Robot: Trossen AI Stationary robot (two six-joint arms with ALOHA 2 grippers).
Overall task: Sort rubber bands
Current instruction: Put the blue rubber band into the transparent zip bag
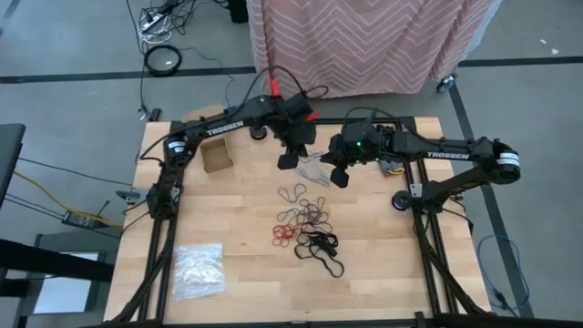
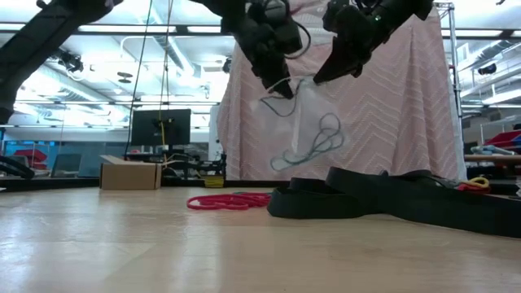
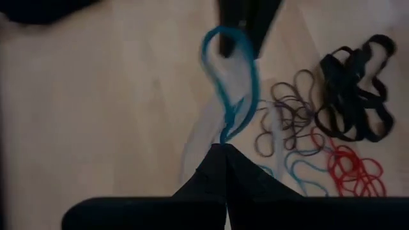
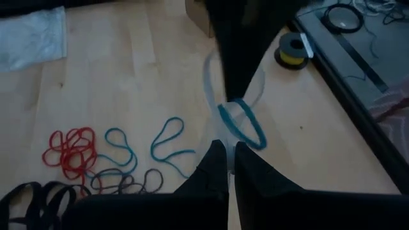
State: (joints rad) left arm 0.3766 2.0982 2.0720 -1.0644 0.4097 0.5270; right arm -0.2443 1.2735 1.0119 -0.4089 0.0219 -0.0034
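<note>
Both arms are up over the surface (image 1: 228, 210), just behind the loose heap of rubber bands (image 1: 305, 223). The left gripper (image 2: 281, 85) and right gripper (image 2: 321, 77) each have their jaws pressed together, the left pinching a teal band and the right a clear plastic bag (image 2: 309, 122) that hangs above the heap. Teal bands (image 2: 313, 146) sit inside that bag, so this looks like the bagging step for the teal colour. Beside the heap's near edge lie red bands (image 1: 283, 234) and larger black bands (image 1: 321, 248); more teal ones wait there too. Next move, I'd judge: put the held teal band in the bag, then fetch another teal loop.
</note>
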